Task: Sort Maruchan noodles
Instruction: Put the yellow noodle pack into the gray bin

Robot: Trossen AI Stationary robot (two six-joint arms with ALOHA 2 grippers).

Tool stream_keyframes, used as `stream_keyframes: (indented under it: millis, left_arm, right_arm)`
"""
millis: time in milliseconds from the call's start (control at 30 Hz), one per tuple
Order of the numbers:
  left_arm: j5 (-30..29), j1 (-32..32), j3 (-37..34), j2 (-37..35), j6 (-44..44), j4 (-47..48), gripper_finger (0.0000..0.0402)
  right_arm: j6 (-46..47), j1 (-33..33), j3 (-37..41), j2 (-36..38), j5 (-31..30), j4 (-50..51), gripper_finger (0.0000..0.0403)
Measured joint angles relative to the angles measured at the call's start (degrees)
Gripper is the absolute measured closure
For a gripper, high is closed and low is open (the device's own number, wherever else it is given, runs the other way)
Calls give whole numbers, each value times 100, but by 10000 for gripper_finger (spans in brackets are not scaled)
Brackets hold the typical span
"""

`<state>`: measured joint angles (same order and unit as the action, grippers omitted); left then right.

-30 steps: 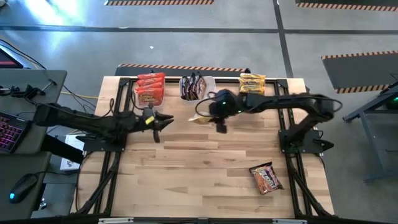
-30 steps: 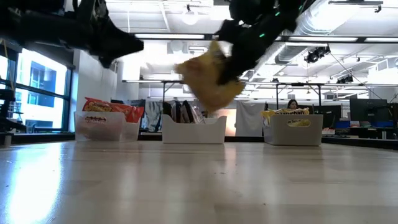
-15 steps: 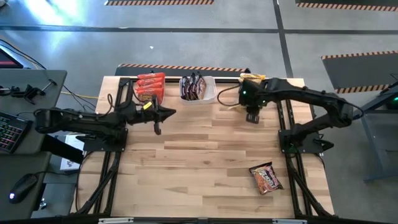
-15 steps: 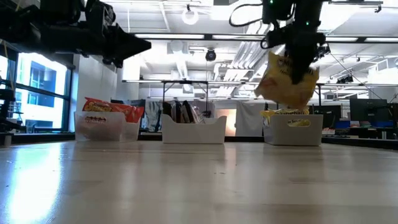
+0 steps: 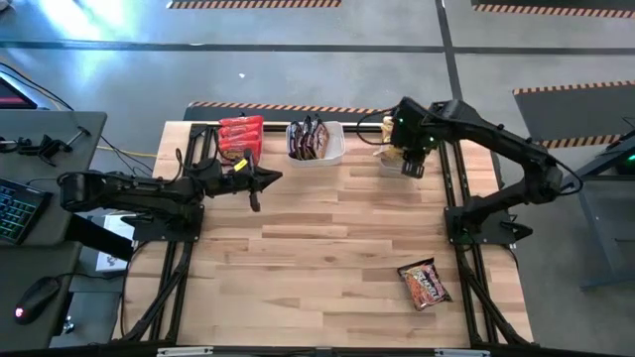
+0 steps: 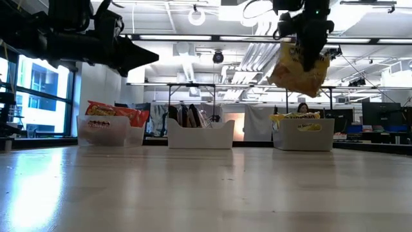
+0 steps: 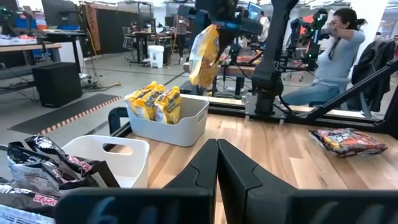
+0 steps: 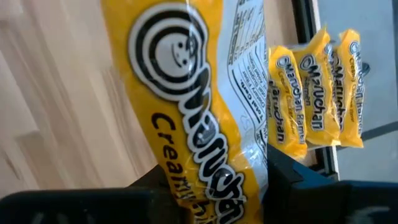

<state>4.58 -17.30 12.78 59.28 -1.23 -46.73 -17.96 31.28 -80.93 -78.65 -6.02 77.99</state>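
A yellow noodle packet (image 6: 298, 69) hangs from my right gripper (image 5: 410, 151), which is shut on it above the right tub (image 6: 303, 135) at the table's far edge. That tub holds more yellow packets (image 8: 317, 93). The middle tub (image 5: 316, 142) holds dark packets and the left tub (image 5: 238, 141) red ones. One reddish-brown packet (image 5: 425, 285) lies flat near the table's right front. My left gripper (image 5: 268, 179) hovers shut and level in front of the left tub, holding nothing. My right gripper pinches the yellow packet's upper end (image 8: 214, 186) between its two fingers (image 8: 292, 177). The fingers come from above, pointing steeply down. The packet hangs below them, slightly tilted, clear of the table and above the right tub's rim.
The three white tubs stand in a row along the far edge. The wooden table's middle and near left (image 5: 298, 278) are bare. Beyond the table's right side a person (image 7: 339, 56) sits in the room.
My right gripper has carried the yellow packet from the table's middle toward the far right, rising and tipping to point down; the packet now hangs over the right tub. My left gripper has swung a little toward the far edge.
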Motion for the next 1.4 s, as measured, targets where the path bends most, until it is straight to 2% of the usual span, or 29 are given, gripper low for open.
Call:
stream_keyframes:
  millis: [267,433,733,1100,1400]
  left_arm:
    - [0,4,0,20,-2,5,401]
    - [0,4,0,20,-2,7,401]
    - [-1,7,0,20,-2,12,401]
    - [-2,7,0,20,-2,19,401]
    - [-2,7,2,18,-2,47,401]
  right_arm:
    - [-610,440,0,-650,-68,24,295]
    - [-883,669,0,-1058,-417,26,295]
    - [-1249,1078,0,-1696,-446,-102,295]
    - [-1464,1188,2,-2382,-387,-301,295]
    - [-1402,1188,4,-2442,-479,-240,295]
